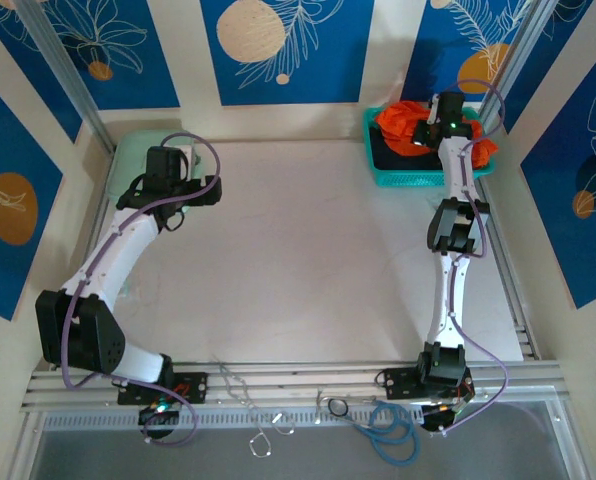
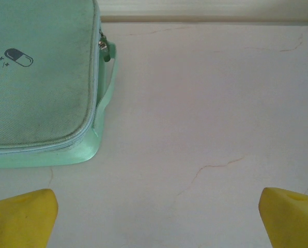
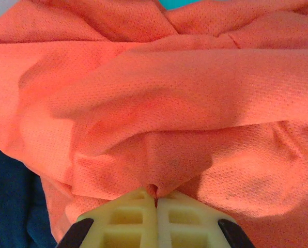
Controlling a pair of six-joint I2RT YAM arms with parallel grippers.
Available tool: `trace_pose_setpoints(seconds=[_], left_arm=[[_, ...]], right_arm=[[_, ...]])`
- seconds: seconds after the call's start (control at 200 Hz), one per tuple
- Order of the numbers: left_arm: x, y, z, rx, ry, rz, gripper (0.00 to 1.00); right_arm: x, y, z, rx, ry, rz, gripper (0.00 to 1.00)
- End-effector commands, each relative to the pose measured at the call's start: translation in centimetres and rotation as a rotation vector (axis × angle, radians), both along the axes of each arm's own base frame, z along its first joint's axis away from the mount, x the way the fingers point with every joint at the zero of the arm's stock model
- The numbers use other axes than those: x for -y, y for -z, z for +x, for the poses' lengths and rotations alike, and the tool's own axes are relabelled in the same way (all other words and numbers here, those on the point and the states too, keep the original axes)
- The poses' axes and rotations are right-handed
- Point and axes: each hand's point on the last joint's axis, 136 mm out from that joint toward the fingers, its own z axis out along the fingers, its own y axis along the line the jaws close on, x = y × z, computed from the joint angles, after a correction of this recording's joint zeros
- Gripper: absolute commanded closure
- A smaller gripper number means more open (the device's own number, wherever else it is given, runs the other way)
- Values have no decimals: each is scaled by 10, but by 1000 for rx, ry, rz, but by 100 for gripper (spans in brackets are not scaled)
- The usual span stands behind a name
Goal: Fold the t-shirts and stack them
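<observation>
One fold of the orange t-shirt [image 3: 159, 93] is clamped in the right gripper [image 3: 156, 199] (left gripper [image 2: 156, 217] gapes).

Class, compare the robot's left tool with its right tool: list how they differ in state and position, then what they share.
The left tool is open with nothing between its fingers; the right tool is shut on a fold of the orange t-shirt. The left tool hangs over bare table beside a pale green case; the right tool is at the teal basket. Both are two-fingered.
</observation>
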Motion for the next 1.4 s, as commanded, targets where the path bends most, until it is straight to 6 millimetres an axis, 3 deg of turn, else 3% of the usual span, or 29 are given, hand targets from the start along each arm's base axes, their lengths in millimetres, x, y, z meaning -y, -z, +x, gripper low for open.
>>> trace_pose_setpoints(seconds=[0.0, 0.255, 0.445, 0.61, 0.805, 0.866, 0.971, 1.071, 1.206, 1.306, 1.391], left_arm=[[2, -8, -6, 23, 8, 10, 0], [7, -12, -13, 35, 24, -11, 0], [10, -19, -21, 49, 37, -28, 0], [9, -26, -29, 51, 37, -36, 0], [7, -34, -39, 59, 35, -34, 0], [4, -36, -42, 59, 29, -28, 0], [0, -40, -49, 59, 20, -15, 0], [-3, -41, -55, 53, 13, -6, 0], [-7, -38, -63, 31, -3, -2, 0], [-9, -36, -70, 6, -23, -12, 0], [-12, -33, -77, -26, -46, -24, 0]], right_arm=[[-12, -66, -1, 115, -31, -26, 100], [-35, -157, -38, 241, -61, -62, 100], [-79, -213, -88, 331, -142, -75, 100], [-146, -250, -156, 378, -285, -101, 100], [-246, -276, -262, 449, -522, -104, 100], [-271, -272, -292, 438, -585, -92, 100], [-309, -241, -333, 344, -679, -21, 100], [-342, -192, -364, 207, -745, 41, 100], [-374, -107, -397, -45, -766, 123, 100], [-376, -58, -408, -197, -713, 114, 70], [-365, -42, -408, -248, -653, 75, 49]])
